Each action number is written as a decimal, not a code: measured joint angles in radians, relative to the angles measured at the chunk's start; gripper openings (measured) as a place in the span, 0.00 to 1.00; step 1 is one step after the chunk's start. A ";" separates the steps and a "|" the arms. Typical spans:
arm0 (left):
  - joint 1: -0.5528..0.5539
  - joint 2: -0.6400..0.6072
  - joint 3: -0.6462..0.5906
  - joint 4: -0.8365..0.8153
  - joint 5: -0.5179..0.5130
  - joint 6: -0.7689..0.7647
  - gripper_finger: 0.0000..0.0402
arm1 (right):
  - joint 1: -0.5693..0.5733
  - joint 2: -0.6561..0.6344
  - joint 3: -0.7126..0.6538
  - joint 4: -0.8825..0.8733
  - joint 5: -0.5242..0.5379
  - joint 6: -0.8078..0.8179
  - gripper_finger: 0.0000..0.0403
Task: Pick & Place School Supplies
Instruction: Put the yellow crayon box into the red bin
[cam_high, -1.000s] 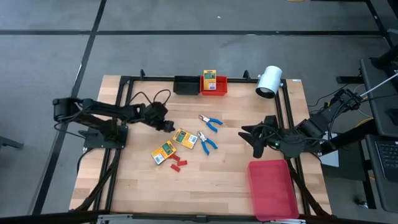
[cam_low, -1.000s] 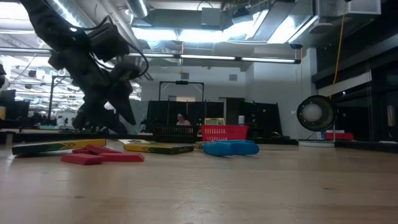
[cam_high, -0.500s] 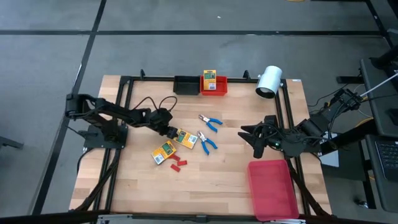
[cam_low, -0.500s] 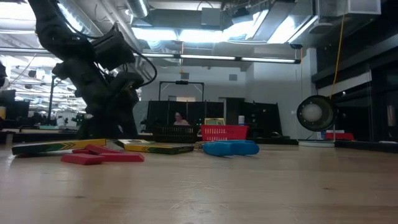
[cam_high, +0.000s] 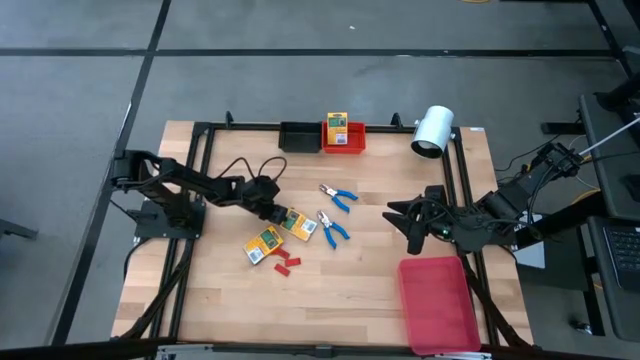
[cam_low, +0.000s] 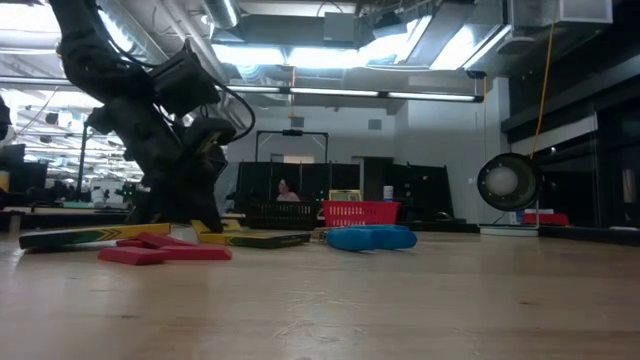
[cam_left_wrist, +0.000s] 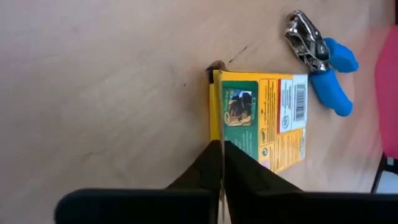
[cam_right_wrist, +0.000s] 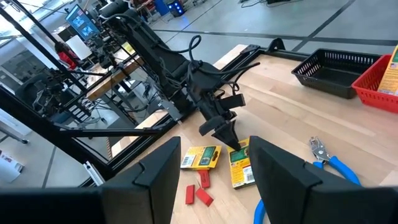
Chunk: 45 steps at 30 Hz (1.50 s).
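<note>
Two yellow-and-green boxes lie flat on the table: one (cam_high: 298, 225) at my left gripper (cam_high: 280, 216), the other (cam_high: 264, 244) just nearer. A third box (cam_high: 337, 124) stands in the red bin (cam_high: 345, 143). Two blue-handled pliers (cam_high: 339, 197) (cam_high: 333, 229) lie right of the boxes, and small red pieces (cam_high: 284, 265) lie near the second box. My left gripper (cam_left_wrist: 221, 145) is shut, its tips at the first box (cam_left_wrist: 264, 121). My right gripper (cam_high: 405, 222) hovers open at the table's right, away from everything. My left gripper's shut fingertips (cam_left_wrist: 211, 152) meet the box at its short yellow end edge. The fingers slant down from the table's left. The box lies flat on the table. Whether anything is caught between the tips, I cannot tell.
A black bin (cam_high: 297, 136) stands beside the red bin at the far edge. A white cylinder (cam_high: 433, 131) sits at the far right, and a flat red tray (cam_high: 440, 304) lies at the near right. Dark frame rails (cam_high: 190, 190) run along the table's sides.
My left gripper has gone down and toward the table's right until its tips reached the first box's edge, and it has shut there. My right arm has kept still.
</note>
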 joint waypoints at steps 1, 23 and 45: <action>0.005 -0.001 0.000 0.000 0.002 0.014 0.01 | 0.000 0.000 0.000 0.000 0.000 0.000 0.48; 0.194 0.171 1.197 -1.089 -0.167 1.324 0.00 | 0.000 0.000 0.000 -0.002 0.052 -0.021 0.48; 0.416 0.681 1.756 -1.213 -0.147 1.643 0.00 | 0.000 0.000 0.000 0.028 0.166 -0.005 0.48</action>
